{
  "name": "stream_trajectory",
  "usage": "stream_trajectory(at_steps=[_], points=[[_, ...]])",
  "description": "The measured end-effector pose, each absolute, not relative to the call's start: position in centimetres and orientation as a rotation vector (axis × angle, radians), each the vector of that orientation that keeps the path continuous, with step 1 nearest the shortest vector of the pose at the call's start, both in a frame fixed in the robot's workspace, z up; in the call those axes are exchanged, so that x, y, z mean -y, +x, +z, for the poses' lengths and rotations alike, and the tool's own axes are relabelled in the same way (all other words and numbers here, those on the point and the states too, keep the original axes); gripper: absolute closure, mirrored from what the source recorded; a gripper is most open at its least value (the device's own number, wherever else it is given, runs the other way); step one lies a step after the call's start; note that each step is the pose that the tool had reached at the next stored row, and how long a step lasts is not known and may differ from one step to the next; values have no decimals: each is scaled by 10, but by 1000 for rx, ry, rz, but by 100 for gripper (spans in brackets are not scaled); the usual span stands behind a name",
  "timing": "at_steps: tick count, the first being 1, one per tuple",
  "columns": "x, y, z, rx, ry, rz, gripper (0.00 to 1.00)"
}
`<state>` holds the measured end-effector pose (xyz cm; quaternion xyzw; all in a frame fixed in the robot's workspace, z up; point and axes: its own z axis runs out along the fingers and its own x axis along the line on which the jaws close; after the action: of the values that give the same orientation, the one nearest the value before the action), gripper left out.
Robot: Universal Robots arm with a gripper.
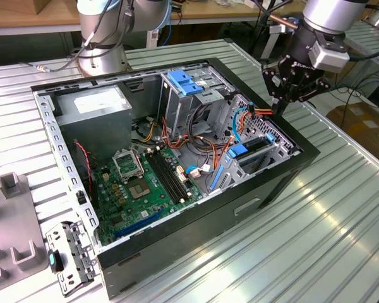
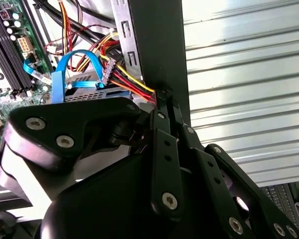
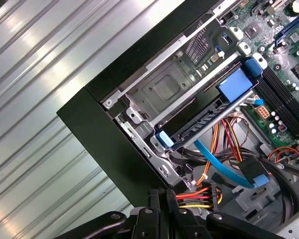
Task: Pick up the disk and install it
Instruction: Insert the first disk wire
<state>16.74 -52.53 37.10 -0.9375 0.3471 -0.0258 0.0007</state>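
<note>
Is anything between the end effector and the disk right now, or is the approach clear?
Yes. A bundle of red, yellow and orange cables lies right ahead of the end effector, between it and the disk, which sits edge-on in the drive cage. A blue data cable crosses there too.

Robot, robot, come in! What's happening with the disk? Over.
Gripper shut, at the case edge, holding the coloured wires. Disk looks seated in its bay, blue rails showing. Wires crowd the bay's mouth.
</note>
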Motion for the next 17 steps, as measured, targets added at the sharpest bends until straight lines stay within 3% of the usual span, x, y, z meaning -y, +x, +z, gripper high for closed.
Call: stream_trajectory(at_steps=[17], points=[[525,159,372,-1335,-2846,-81,84]])
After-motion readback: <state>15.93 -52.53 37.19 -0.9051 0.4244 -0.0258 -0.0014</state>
